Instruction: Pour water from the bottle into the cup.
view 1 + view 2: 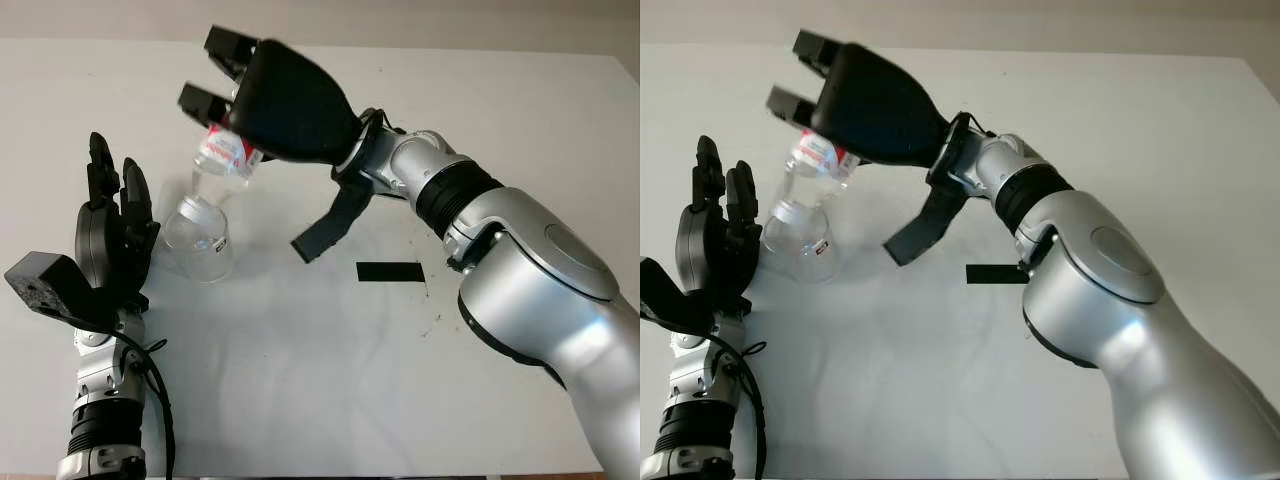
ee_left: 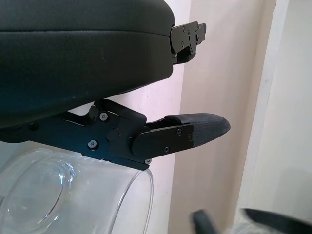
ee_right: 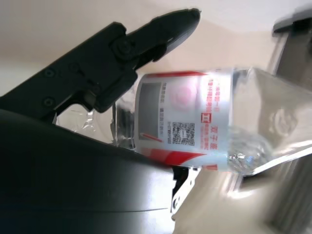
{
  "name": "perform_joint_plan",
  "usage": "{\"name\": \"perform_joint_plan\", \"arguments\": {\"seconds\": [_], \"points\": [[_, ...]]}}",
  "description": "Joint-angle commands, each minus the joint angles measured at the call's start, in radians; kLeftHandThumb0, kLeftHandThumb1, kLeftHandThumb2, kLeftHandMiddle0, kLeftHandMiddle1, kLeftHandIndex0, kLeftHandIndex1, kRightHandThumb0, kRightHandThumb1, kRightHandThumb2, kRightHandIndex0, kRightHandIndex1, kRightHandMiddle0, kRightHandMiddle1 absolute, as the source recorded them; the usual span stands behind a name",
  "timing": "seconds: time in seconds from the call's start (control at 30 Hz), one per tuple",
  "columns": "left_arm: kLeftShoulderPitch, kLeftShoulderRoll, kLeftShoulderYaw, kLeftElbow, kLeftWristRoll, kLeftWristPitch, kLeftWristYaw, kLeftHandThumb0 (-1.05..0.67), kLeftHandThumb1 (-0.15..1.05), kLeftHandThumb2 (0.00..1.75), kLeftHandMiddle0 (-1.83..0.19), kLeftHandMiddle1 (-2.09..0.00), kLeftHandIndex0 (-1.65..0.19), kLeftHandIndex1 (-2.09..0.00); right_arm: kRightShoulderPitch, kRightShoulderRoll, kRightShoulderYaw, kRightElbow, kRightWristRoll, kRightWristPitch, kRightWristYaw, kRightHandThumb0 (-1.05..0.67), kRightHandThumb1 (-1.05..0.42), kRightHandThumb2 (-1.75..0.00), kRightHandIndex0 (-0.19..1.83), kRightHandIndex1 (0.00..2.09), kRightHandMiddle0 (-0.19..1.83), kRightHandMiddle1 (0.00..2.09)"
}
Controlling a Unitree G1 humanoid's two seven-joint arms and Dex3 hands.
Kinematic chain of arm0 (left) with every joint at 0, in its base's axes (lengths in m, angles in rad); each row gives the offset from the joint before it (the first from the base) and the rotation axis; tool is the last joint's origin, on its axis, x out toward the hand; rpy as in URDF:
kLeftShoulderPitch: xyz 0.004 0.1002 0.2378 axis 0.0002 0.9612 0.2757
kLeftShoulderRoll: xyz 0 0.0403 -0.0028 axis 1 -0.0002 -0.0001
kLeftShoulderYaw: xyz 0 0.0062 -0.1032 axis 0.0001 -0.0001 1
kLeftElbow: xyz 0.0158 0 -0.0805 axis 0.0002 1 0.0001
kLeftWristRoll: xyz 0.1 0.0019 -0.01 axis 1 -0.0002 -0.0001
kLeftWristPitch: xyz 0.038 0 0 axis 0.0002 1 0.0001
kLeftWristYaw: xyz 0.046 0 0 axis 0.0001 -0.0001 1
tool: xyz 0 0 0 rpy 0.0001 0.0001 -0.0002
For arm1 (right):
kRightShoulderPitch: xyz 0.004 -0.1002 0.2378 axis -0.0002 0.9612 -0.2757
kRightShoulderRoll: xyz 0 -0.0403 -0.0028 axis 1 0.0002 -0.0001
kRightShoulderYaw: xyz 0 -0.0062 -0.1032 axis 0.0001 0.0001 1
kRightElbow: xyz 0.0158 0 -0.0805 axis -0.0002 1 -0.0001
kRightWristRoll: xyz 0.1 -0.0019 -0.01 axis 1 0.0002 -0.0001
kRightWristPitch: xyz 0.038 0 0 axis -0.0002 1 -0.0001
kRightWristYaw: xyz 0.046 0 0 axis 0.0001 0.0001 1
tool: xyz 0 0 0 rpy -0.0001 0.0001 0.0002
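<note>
Clearly, we were in the middle of the pour. Our right hand [image 1: 262, 105], in the upper left of the frame, gripped the clear plastic water bottle with its red-and-white label [image 1: 226, 152], tipped steeply so that its neck pointed down into the clear plastic cup [image 1: 197, 238] standing on the white table [image 1: 330, 370] just below it. The bottle's mouth sat at or within the cup's rim; we could not tell whether water was flowing, nor how much had gathered in the cup, since both were transparent.

Our left hand [image 1: 112, 235] stood at the left of the frame, right beside the cup, holding nothing; the left wrist view showed a finger [image 2: 192, 134] close by the cup wall.

A small black rectangle of tape [image 1: 390, 271] lay on the table near the middle of the frame.

By our judgement, the lifting and tilting were done; what remained was to finish pouring, right the bottle and set it down.
</note>
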Motion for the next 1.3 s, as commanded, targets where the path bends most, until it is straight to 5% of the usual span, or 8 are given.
{"name": "perform_joint_plan", "arguments": {"seconds": [0.0, 0.37, 0.7, 1.07, 1.27], "points": [[0.022, -0.011, 0.002, 0.022, -0.006, -0.009, -0.005, -0.62, 1.05, 0.55, 0.11, -0.05, 0.19, -0.03, 0.041, 0.016, -0.123, -0.008, 0.138, -0.033, 0.134, -0.48, -1.05, -0.42, 1.19, 2.09, 0.79, 2.09], [0.033, -0.009, 0.004, 0.008, -0.011, 0.002, -0.014, -0.62, 1.05, 0.55, 0.12, -0.06, 0.19, -0.01, 0.211, 0.048, -0.542, -0.066, 0.665, 0.000, 0.796, -0.43, -1.05, -0.51, 1.19, 2.09, 0.78, 2.09], [0.047, -0.014, -0.003, -0.005, -0.002, 0.003, -0.011, -0.62, 1.05, 0.56, 0.08, -0.07, 0.16, -0.04, 0.385, -0.022, -0.693, -0.236, 0.840, 0.203, 1.102, -0.41, -1.05, -0.53, 1.16, 2.09, 0.91, 2.09], [0.041, -0.015, -0.009, 0.008, -0.010, 0.016, -0.016, -0.60, 1.05, 0.59, 0.08, -0.06, 0.17, -0.04, 0.668, -0.081, -0.790, -0.698, 1.001, 0.503, 1.286, -0.39, -1.05, -0.59, 1.29, 2.09, 1.07, 2.09], [0.050, -0.014, -0.008, 0.001, -0.010, 0.017, -0.013, -0.58, 1.05, 0.63, 0.07, -0.06, 0.16, -0.05, 0.830, -0.078, -0.823, -0.955, 1.069, 0.641, 1.294, -0.41, -1.05, -0.57, 1.23, 2.09, 0.98, 2.09]]}}
